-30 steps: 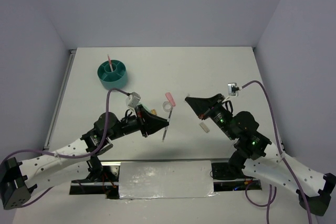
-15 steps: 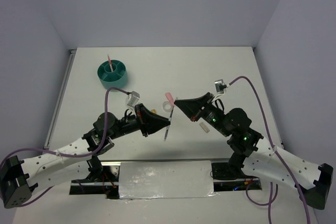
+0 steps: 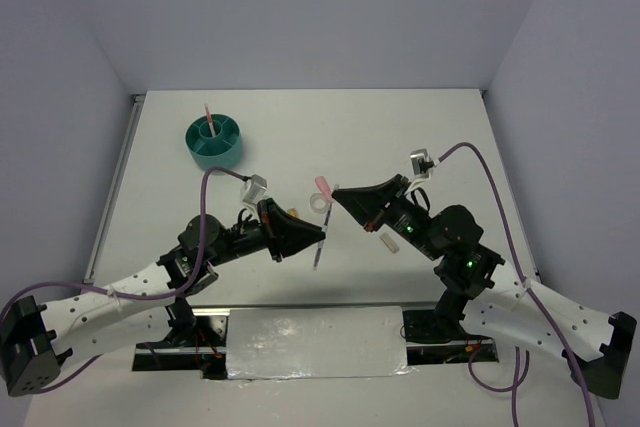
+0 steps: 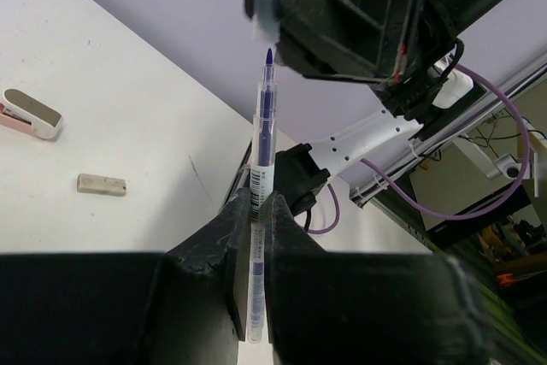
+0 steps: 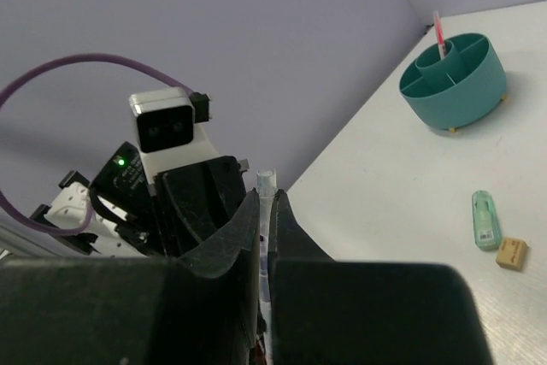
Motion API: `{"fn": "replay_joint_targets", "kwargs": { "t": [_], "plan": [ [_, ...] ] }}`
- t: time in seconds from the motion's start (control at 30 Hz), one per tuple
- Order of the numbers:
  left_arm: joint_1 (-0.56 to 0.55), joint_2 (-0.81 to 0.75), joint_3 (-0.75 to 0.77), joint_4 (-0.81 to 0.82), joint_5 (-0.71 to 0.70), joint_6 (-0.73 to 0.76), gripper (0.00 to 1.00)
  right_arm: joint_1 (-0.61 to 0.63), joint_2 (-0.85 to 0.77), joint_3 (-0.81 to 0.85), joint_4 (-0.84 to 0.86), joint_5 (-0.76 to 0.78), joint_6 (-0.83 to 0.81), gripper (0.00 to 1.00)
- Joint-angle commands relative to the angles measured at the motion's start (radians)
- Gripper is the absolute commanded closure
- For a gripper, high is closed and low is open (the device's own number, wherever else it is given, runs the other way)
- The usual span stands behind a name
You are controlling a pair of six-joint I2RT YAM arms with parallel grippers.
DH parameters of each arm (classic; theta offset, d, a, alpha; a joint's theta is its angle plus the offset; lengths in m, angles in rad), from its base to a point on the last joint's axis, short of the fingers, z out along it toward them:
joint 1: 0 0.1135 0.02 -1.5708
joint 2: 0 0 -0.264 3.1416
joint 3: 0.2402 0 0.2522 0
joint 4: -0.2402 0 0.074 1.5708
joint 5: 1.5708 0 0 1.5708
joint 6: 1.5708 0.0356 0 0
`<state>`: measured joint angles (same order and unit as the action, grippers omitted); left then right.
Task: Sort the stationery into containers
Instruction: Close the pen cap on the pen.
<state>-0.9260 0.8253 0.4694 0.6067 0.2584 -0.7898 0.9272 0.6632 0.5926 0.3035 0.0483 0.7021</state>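
White table (image 3: 350, 127): teal organizer (image 3: 214, 143) (far left), pink block (image 3: 322, 187), tape ring (image 3: 318, 204).

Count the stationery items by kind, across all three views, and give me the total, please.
Pens: 2 (purple, pink)
Small blocks: 4 (pink, beige, mint-green, tan)
Tape ring: 1
Total: 7

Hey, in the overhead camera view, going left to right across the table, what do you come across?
Teal organizer → left pincer, shut on the pen → right pincer → pale block. The pink block and tape ring overlap the pincers sideways, so I leave them out.
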Motion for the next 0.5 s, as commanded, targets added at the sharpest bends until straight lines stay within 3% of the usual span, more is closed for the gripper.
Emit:
{"fn": "replay_joint_targets", "kwargs": {
  "t": [0.0,0.47],
  "plan": [
    [-0.004,-0.003,-0.011,0.056,0.004,-0.002,1.00,0.010,-0.022,0.061,0.034,0.002,-0.036,1.00],
    [-0.002,-0.011,0.002,0.039,0.008,0.009,1.00,0.010,-0.007,0.052,0.025,-0.016,-0.038,1.00]
  ]
}}
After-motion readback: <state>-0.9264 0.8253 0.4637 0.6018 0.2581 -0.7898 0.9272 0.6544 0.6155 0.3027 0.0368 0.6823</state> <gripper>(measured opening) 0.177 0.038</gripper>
